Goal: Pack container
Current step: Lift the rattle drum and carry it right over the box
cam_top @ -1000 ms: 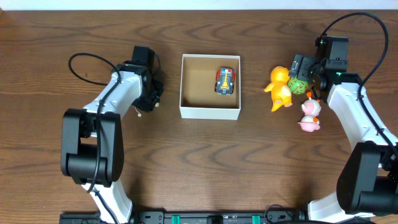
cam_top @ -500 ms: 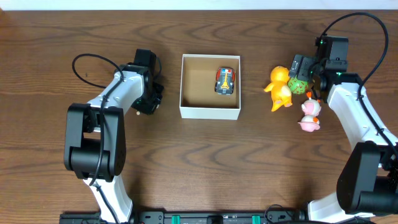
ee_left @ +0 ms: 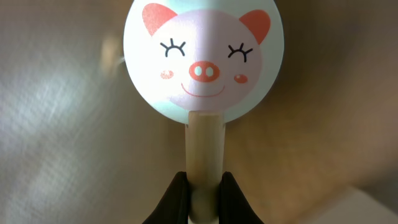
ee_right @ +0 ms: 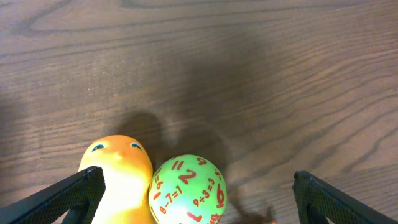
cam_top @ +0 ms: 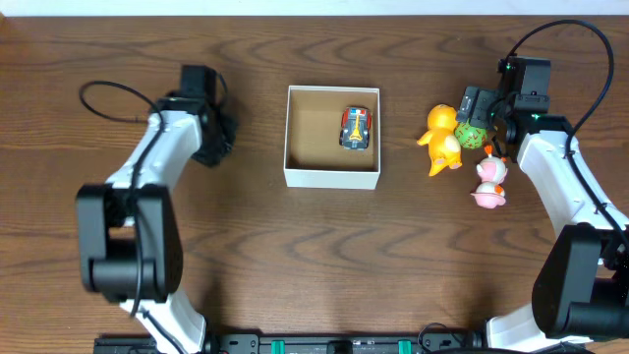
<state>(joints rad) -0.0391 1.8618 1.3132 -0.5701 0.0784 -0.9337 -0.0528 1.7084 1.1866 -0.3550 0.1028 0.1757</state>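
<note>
The container (cam_top: 331, 175), a shallow square box with white walls and a brown inside, stands mid-table with a small toy car (cam_top: 356, 128) in its right part. My left gripper (ee_left: 203, 198) is shut on the wooden stick of a white pig-face toy (ee_left: 202, 59), held up left of the box; in the overhead view my left gripper (cam_top: 213, 140) hides the toy. My right gripper (ee_right: 196, 193) is open over a green number ball (ee_right: 188, 190), which touches an orange toy (ee_right: 118, 180). The ball (cam_top: 470, 134) and orange toy lie right of the box.
A pink and white figure (cam_top: 489, 183) lies on the table below the green ball, close to my right arm. Black cables loop from both arms at the far side.
My left arm has swung up and to the left, away from the box, with the pig-face toy in its jaws. My right arm has not moved.
</note>
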